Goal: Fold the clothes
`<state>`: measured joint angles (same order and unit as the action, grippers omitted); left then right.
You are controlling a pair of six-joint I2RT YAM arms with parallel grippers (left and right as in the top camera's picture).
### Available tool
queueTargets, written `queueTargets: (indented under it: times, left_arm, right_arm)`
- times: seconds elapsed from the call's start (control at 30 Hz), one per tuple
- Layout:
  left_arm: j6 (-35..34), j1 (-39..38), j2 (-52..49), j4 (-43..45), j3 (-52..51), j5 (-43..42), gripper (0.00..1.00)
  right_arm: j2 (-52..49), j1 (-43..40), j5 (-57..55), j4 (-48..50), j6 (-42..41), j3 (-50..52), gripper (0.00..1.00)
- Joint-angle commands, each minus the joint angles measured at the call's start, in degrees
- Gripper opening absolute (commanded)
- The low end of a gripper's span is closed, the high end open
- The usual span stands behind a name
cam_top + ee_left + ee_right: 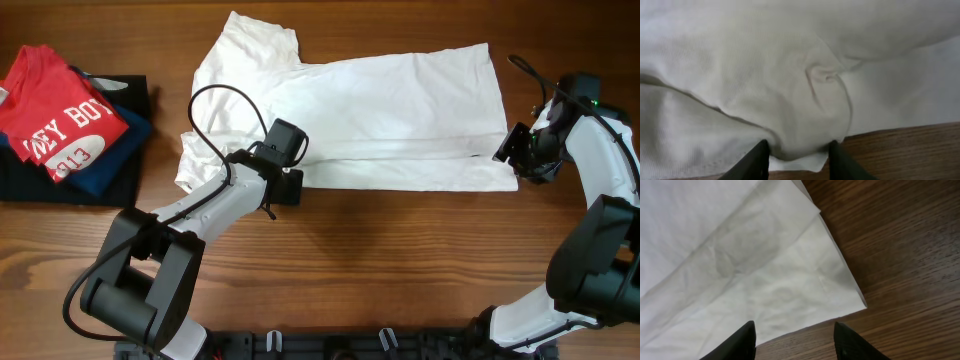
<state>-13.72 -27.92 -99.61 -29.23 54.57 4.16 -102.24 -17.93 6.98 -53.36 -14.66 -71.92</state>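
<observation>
From overhead, the white T-shirt (380, 110) lay spread across the middle of the table (400, 260), plain side up, with a long fold along its near edge. The left gripper (285, 165) sat at that near edge by the sleeve end, and the right gripper (515, 150) at the hem corner. A red shirt (60, 115) rested on folded dark garments (110, 175), well apart at the left.

In the left wrist view, the two fingers (757, 160) stood parted, with a puckered bulge of cloth between them that did not look pinched.

In the right wrist view, the fingers (745, 340) were spread wide above the layered hem corner, holding nothing.

The step seemed to be taking the near edge at both ends. To do it well, each gripper should probably catch every layer at its corner and close fully, then both should lift together so the fold stays straight.
</observation>
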Motion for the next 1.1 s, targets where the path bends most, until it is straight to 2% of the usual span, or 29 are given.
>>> queueTargets:
  times: [0.0,0.17,0.3,0.43,0.53,0.63,0.77,0.8,0.87,0.9,1.07]
  left_arm:
    - [1.14,-0.37,-0.70,0.31,-0.46,1.70,0.35]
    - [1.14,-0.37,-0.70,0.24,-0.48,1.66,0.25]
    - [1.11,-0.37,-0.70,0.33,-0.48,1.66,0.04]
    - [0.76,-0.35,0.02,-0.20,0.00,1.68,0.04]
    - [-0.39,-0.33,5.25,-1.75,2.32,1.51,0.04]
    - [-0.42,0.70,10.21,2.12,3.58,1.51,0.04]
    - [-2.16,2.56,8.50,5.62,3.56,1.25,0.04]
    - [-2.21,2.67,7.45,5.64,3.58,0.85,0.06]
    - [-2.19,2.69,4.46,5.05,3.56,-2.47,0.30]
    - [-2.19,2.69,3.72,4.59,3.56,-3.67,0.33]
    - [-2.14,2.71,3.32,3.52,3.58,-4.72,0.37]
  right_arm:
    - [-1.44,0.04,-1.01,-0.07,1.16,0.22,0.50]
    - [-1.44,0.04,-1.01,-0.07,1.18,0.22,0.50]
    - [-1.44,0.04,-1.01,-0.04,1.18,0.22,0.50]
    - [-1.44,0.04,-1.01,-0.07,1.20,0.22,0.50]
    - [-1.44,0.04,-1.03,0.07,1.20,0.22,0.50]
    - [-1.44,0.04,-1.01,0.17,1.20,0.22,0.50]
    - [-1.44,0.04,-1.01,0.15,1.18,0.22,0.50]
    - [-1.44,0.04,-1.01,0.15,1.20,0.22,0.50]
    - [-1.44,0.04,-1.01,0.11,1.20,0.22,0.51]
    - [-1.44,0.04,-1.01,0.07,1.22,0.22,0.50]
    - [-1.44,0.04,-1.01,-0.04,1.18,0.22,0.50]
